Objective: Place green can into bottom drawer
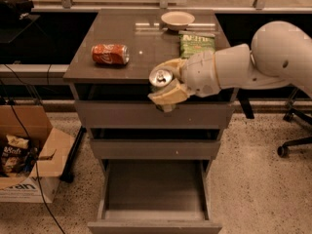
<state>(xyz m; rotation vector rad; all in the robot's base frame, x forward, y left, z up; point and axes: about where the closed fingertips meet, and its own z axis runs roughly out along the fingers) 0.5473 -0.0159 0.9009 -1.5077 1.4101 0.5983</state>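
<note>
the grey-brown three-drawer cabinet [146, 43] has its shallow rectangular bottom drawer [154, 189] standing open, bare floor showing. at the left, an open cardboard box [22, 189] holds a snack bag [14, 154]. the cream two-finger gripper [158, 86] clamps the dark green aluminium can [161, 77], silver top up, just past the top's front edge.

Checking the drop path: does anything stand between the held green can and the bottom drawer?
Nothing visible does. The gripper, shut on the green can, hangs before the top drawer front; the bottom drawer lies pulled out below it.
</note>
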